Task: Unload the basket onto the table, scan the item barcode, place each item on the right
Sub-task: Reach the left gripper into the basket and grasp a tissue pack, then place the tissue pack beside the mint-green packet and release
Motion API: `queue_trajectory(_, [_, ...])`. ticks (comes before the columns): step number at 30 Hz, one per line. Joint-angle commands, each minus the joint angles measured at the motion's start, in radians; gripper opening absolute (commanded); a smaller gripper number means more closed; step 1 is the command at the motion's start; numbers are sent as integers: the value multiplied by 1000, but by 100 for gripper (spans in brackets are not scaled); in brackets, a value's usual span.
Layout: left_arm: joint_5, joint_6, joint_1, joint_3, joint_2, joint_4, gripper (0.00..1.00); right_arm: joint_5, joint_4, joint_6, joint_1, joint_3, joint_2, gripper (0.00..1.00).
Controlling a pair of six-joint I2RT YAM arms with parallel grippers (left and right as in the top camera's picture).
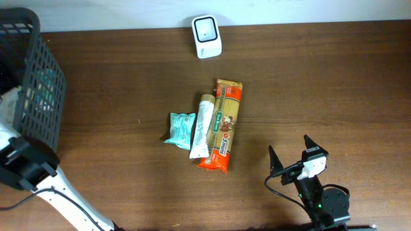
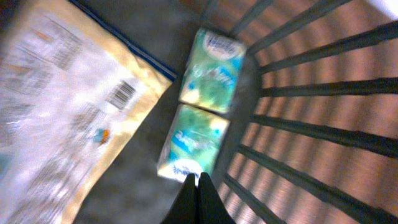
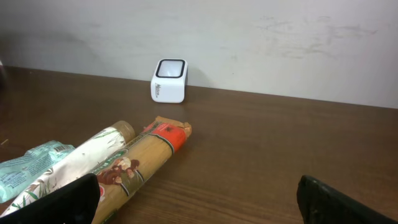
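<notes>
The white barcode scanner (image 1: 207,36) stands at the table's far edge; the right wrist view shows the scanner (image 3: 169,80) against the wall. My left gripper (image 2: 199,182) is inside the black basket (image 1: 35,83), its fingertips pressed together with nothing visible between them. Just beyond the tips lies a green tissue pack (image 2: 193,142), with a second one (image 2: 212,70) behind it. A yellow bag (image 2: 68,106) with a printed barcode lies to the left. My right gripper (image 1: 289,144) hangs open and empty over the front right of the table.
Mid-table lie a teal packet (image 1: 180,129), a white tube (image 1: 203,126) and an orange pasta pack (image 1: 224,125) side by side. The basket's slatted wall (image 2: 311,130) runs close to the right of my left fingers. The left arm (image 1: 26,163) reaches in from the front edge.
</notes>
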Motion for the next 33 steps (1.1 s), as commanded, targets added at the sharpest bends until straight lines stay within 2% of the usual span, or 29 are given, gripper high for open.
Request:
queue_trajectory(1, [-29,-32,4,16,-50,-33,0,-5,-2,0,-5,-7,-6,99])
queue_trajectory(2, [-36,-29,4,15,-50,-36,0,-5,-2,0,-5,-7,-6,99])
queue_trajectory(3, [-35,-16,4,-5,-50,-34,21,-5,-2,0,-5,-7,-6,99])
queue_trajectory(4, [-35,21,4,-43,-48,-18,66,-5,-2,0,-5,-7,-6,99])
queue_trajectory(6, [-26,93,5,-139,-48,29,75,-5,-2,0,-5,-7,-6,99])
queue_trajectory(8, [61,232,5,-280,-46,106,77,-5,-2,0,-5,-7,-6,99])
queue_trajectory(10, [108,332,5,-397,-46,173,77,-5,-2,0,-5,-7,-6,99])
queue_trajectory(12, [134,374,5,-472,-46,233,75,-5,-2,0,-5,-7,-6,99])
queue_trajectory(15, [156,387,5,-512,-43,293,70,-5,-2,0,-5,-7,-6,99])
queue_trajectory(17, [148,387,5,-526,-42,319,64,-5,-2,0,-5,-7,-6,99])
queue_trajectory(20, [84,387,5,-558,-41,335,63,-5,-2,0,-5,-7,-6,99])
queue_trajectory(23, [84,385,6,-558,-41,341,39,-5,-2,0,-5,-7,-6,99])
queue_trajectory(26, [84,385,6,-558,-35,341,37,-5,-2,0,-5,-7,-6,99])
queue_trajectory(27, [84,385,6,-558,-30,341,33,-5,-2,0,-5,-7,-6,99])
queue_trajectory(28, [84,384,6,-558,-23,340,22,-5,-2,0,-5,-7,-6,99])
queue_trajectory(31, [84,384,5,-558,-1,338,0,-5,-2,0,-5,-7,-6,99])
queue_trajectory(33, [80,371,6,-554,-6,336,0,-5,-2,0,-5,-7,-6,99])
